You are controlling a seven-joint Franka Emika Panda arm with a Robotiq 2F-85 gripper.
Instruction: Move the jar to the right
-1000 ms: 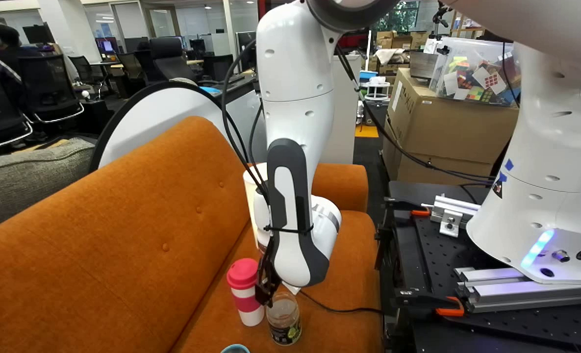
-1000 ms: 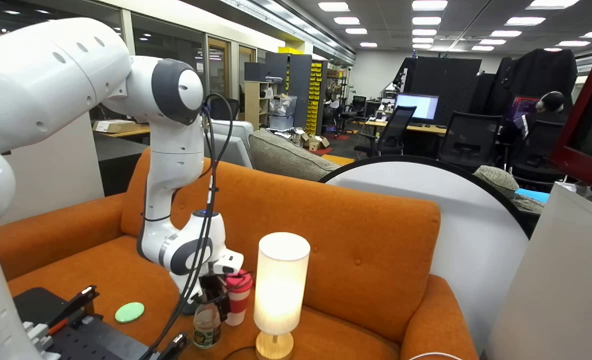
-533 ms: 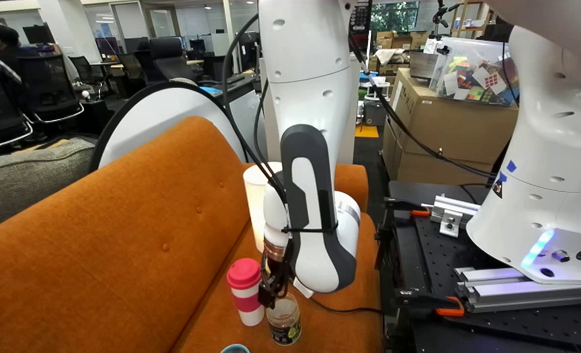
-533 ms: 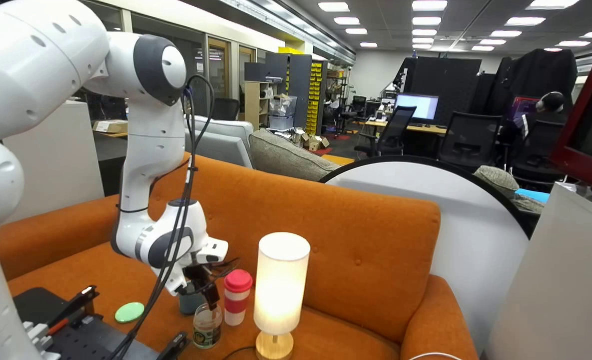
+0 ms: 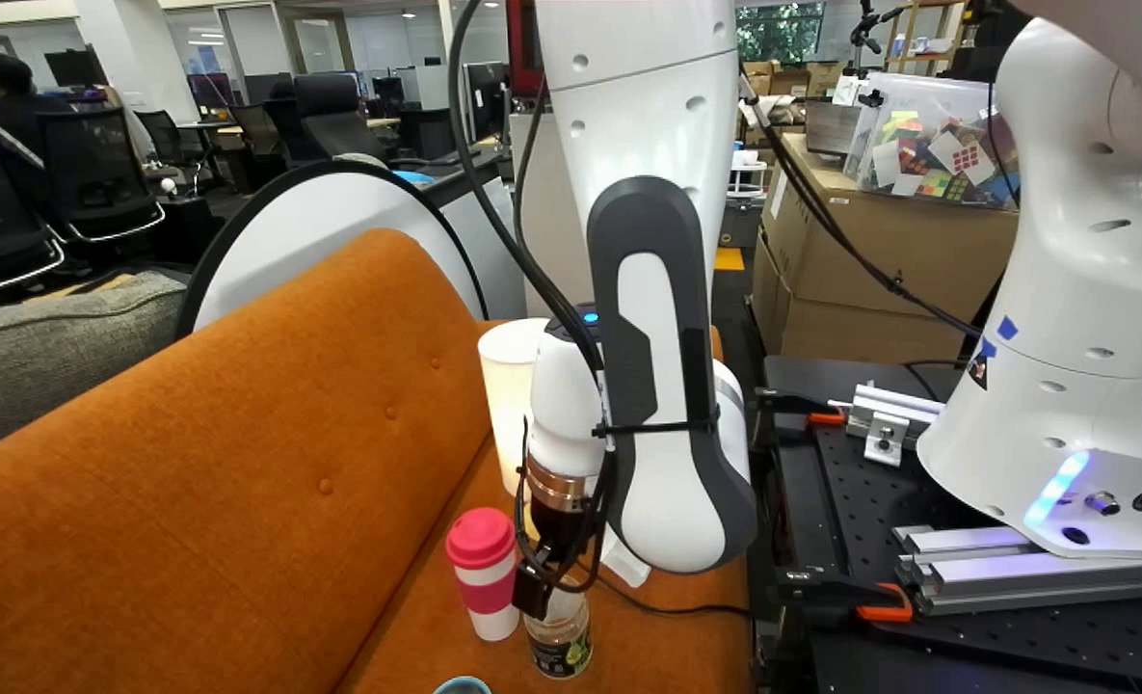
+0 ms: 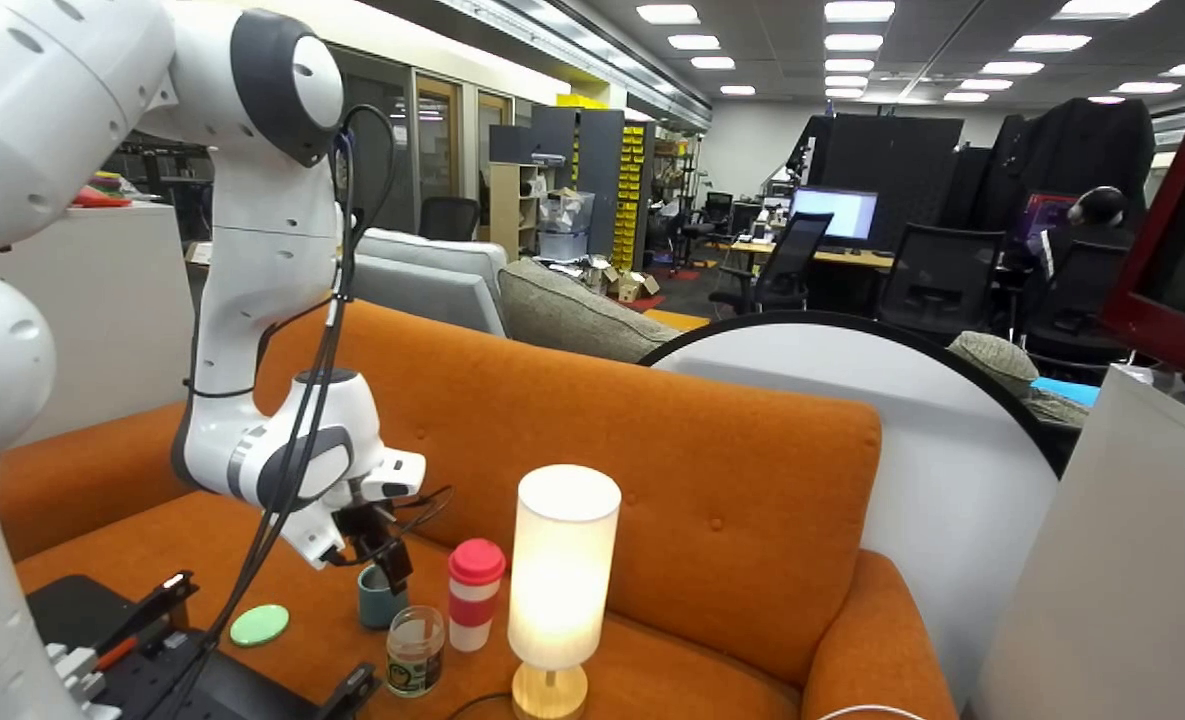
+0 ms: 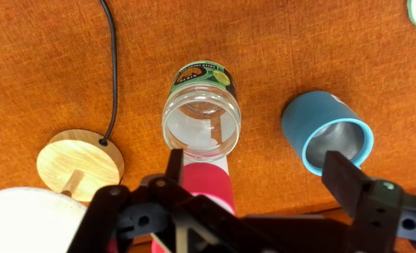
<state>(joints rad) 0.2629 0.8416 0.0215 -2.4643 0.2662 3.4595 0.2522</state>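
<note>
One glass jar (image 7: pixel 201 111) stands upper centre in the wrist view, one blue cup (image 7: pixel 311 116) to its right, one pink-topped tumbler (image 7: pixel 208 181) partly hidden below. Lower in that frame, the one gripper (image 7: pixel 254 165) is released, its two fingers spread wide. In an exterior view, one lit lamp (image 6: pixel 564 570) stands lower centre, one green disc (image 6: pixel 259 625) lies lower left; all five share one orange sofa (image 6: pixel 752 470).
</note>
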